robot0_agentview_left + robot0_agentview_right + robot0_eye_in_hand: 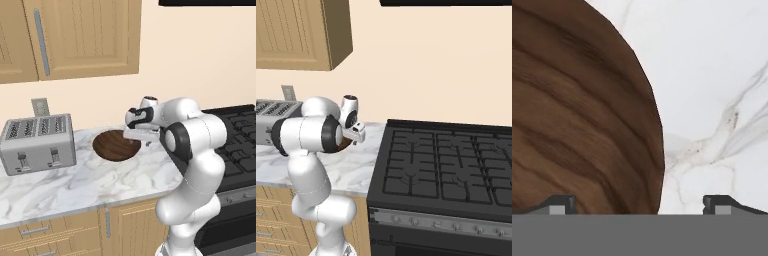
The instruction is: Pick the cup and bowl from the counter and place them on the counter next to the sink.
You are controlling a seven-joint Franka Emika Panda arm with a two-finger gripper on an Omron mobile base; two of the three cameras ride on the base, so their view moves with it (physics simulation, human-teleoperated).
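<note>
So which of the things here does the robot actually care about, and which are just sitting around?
Part of the job:
bowl
counter
gripper, open over the bowl's rim

Just there:
toaster
stove
upper cabinets
wall outlet

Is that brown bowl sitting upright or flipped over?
Upright. The bowl rests on the marble counter with its hollow facing up, and nothing shows inside the visible part.

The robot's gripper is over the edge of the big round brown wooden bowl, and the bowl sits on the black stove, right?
Not quite. The gripper is over the edge of the big round brown wooden bowl, but the bowl sits on the white marble counter, between the silver toaster and the black stove. The left base view shows it.
</note>
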